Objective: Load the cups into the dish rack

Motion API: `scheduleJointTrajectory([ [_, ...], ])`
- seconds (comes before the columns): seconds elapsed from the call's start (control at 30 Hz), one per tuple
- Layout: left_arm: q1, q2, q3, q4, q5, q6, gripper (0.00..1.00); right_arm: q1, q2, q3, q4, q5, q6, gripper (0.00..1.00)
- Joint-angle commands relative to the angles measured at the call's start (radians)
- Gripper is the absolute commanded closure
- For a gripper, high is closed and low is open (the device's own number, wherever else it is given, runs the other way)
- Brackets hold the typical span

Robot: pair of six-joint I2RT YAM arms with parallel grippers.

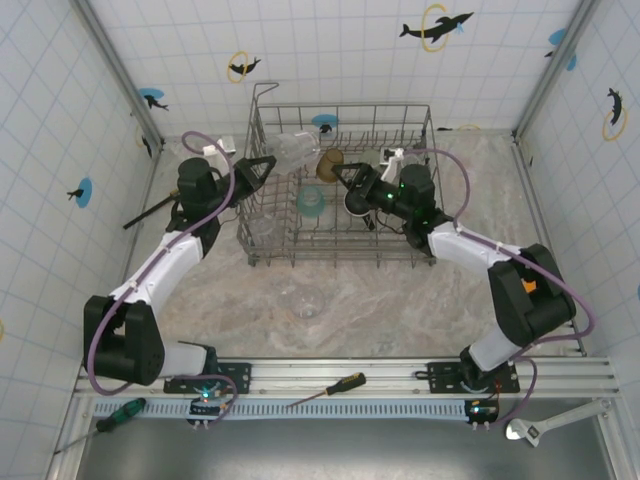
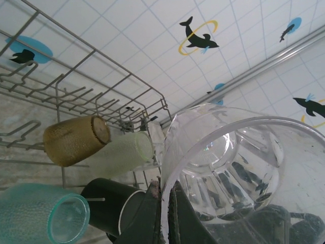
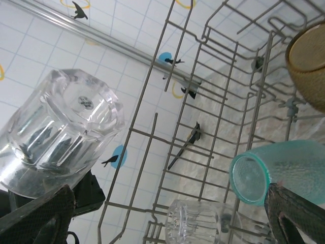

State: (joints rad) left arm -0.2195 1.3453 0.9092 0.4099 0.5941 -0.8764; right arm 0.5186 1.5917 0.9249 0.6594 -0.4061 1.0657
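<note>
- Over the dish rack's (image 1: 340, 257) far left corner, my left gripper (image 1: 268, 167) is clamping a clear cup (image 1: 295, 150) by its rim.
- My right gripper (image 1: 350, 180) is hovering, jaws apart.
- Amber cup (image 2: 76, 140), green cup (image 2: 127, 152), blue cup (image 2: 43, 213) and dark mug (image 2: 109, 203) are sitting inside the rack; one tumbler (image 1: 305, 300) is waiting on the table (image 1: 420, 310).

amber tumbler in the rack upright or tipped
Upright: the amber textured tumbler stands on end in the grey wire dish rack.
</note>
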Motion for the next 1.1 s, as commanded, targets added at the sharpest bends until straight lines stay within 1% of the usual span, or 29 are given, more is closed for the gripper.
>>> scheduleJointTrajectory([
  [0.0, -0.017, 0.017, 0.000, 0.093, 0.002, -0.020, 1.00, 0.014, 0.039, 0.070, 0.124, -0.034, 0.061, 0.00],
  [0.1, -0.018, 0.032, -0.004, 0.109, 0.000, -0.019, 1.00, 0.014, 0.078, 0.096, 0.204, -0.060, 0.129, 0.00],
  [0.33, -0.026, 0.077, -0.011, 0.168, 0.011, -0.046, 1.00, 0.018, 0.125, 0.124, 0.307, -0.032, 0.225, 0.00],
  [0.63, -0.054, 0.114, -0.013, 0.208, 0.021, -0.062, 1.00, 0.021, 0.177, 0.156, 0.346, 0.004, 0.306, 0.00],
  [0.83, -0.067, 0.123, -0.013, 0.217, 0.019, -0.056, 1.00, 0.025, 0.216, 0.166, 0.384, 0.013, 0.388, 0.00],
  [0.87, -0.068, 0.125, -0.013, 0.219, 0.018, -0.056, 1.00, 0.026, 0.222, 0.167, 0.392, 0.050, 0.400, 0.00],
  [1.07, -0.078, 0.139, -0.012, 0.231, 0.021, -0.062, 1.00, 0.040, 0.244, 0.192, 0.391, 0.077, 0.426, 0.00],
])
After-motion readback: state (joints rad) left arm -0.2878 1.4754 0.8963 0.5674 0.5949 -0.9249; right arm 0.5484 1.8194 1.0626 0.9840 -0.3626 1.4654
